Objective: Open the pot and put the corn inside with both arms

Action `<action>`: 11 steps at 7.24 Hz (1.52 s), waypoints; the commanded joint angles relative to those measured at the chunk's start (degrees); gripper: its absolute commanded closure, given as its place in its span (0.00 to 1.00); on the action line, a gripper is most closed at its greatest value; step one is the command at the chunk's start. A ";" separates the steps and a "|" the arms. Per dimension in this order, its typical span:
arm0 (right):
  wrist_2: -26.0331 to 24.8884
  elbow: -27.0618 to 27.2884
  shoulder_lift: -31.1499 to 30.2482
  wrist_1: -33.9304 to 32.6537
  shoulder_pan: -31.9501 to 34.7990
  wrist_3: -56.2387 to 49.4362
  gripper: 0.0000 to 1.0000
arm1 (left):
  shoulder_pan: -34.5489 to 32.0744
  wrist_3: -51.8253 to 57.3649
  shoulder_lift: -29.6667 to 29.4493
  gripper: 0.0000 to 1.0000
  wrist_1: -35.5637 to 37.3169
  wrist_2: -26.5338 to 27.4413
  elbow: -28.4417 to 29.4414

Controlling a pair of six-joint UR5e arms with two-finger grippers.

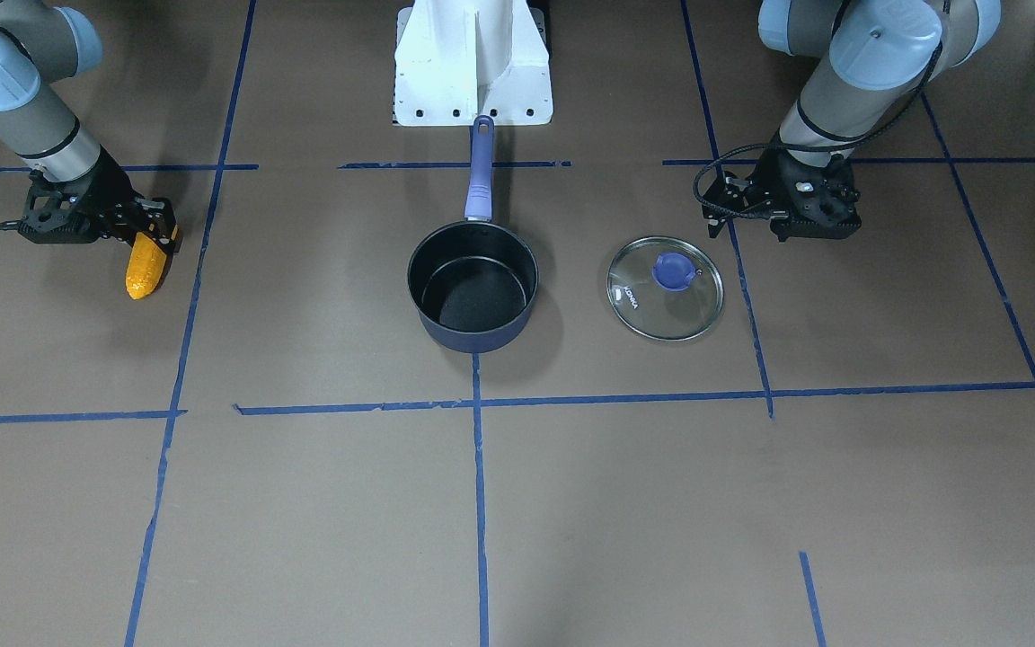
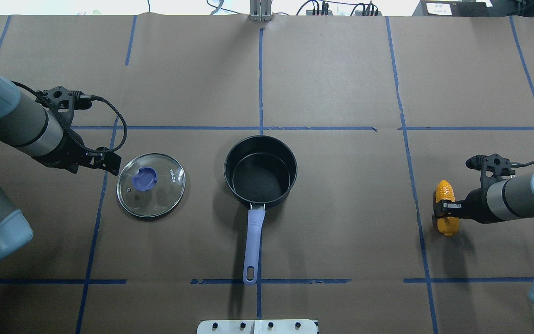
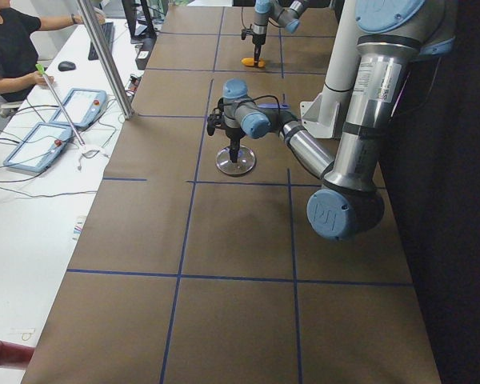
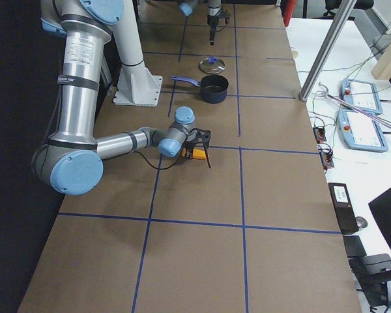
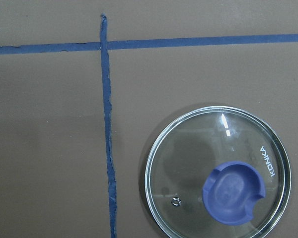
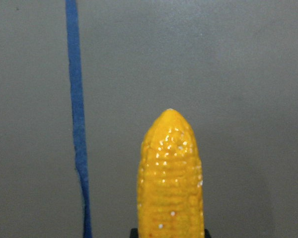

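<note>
The pot [image 2: 260, 170] stands open in the middle of the table, its purple-blue handle [image 2: 253, 243] pointing toward the robot's base; it also shows in the front-facing view [image 1: 473, 288]. Its inside is empty. The corn [image 2: 446, 207] is far to the pot's right, and my right gripper [image 2: 438, 208] is shut on it, low over the table. The right wrist view shows the corn's tip [image 6: 171, 168]. My left gripper [image 2: 109, 162] is empty and appears open, hovering beside the glass lid [image 2: 151, 184].
The glass lid with a blue knob [image 1: 666, 288] lies flat on the table to the pot's left, and shows in the left wrist view [image 5: 218, 171]. The white central stand [image 1: 473, 63] sits behind the pot handle. Blue tape lines cross the brown table.
</note>
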 commanded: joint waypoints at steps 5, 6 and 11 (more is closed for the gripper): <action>-1.85 6.80 35.21 -30.86 -5.72 18.32 1.00 | -12.92 17.84 14.99 0.00 -0.09 -4.75 -6.12; -4.57 2.44 44.54 -35.75 -7.07 21.93 1.00 | -13.55 19.36 15.70 0.00 -0.17 -4.76 -6.03; -8.73 -9.72 52.81 -31.96 -9.45 25.84 1.00 | -13.56 18.50 15.27 0.00 -0.26 -4.76 -6.12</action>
